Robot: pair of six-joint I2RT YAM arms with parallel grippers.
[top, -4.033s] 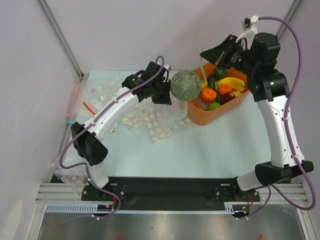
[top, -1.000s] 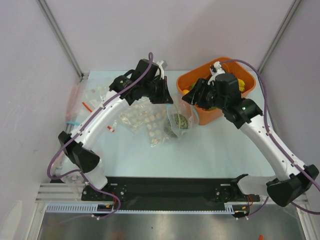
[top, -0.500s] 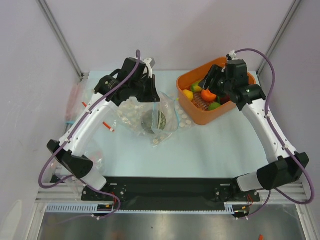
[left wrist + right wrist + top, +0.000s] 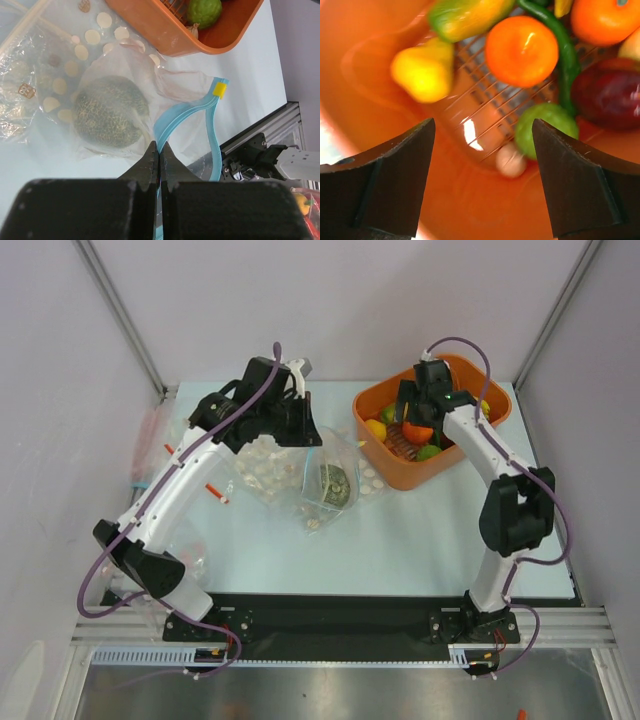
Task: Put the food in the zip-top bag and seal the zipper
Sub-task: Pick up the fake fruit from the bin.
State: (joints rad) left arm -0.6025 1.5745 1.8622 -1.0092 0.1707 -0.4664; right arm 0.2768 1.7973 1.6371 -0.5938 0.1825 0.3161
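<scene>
1. Left gripper (image 4: pixel 159 150) is clamped on the zipper (image 4: pixel 162 127), gripping one blue lip only, raised off the table (image 4: pixel 420 530). My read: lifting that lip props the mouth open for drop-ins.
2. Zip-top bag (image 4: pixel 182 82) lies just beside the orange basket (image 4: pixel 420 477), partly over the dotted bags (image 4: pixel 60 85). The two blue lips bow well apart. Yellow slider (image 4: pixel 218 89) sits at the far end, so nothing is sealed.
3. Bumpy ball (image 4: pixel 111 111) is already inside the bag, resting low, away from the mouth.
4. Right gripper (image 4: pixel 481 125) has its jaws spread wide and holds nothing. It hangs over the basket's grid floor, lemon (image 4: pixel 420 70) to one side, orange (image 4: pixel 521 50) just beyond. Likely lining up the next pick; can't tell which item.
5. Rest of the food is in the basket. Judged progress: one item in, seal not started.
6. Risk: thin film on a single-lip pinch; a tug could fold the mouth shut.
</scene>
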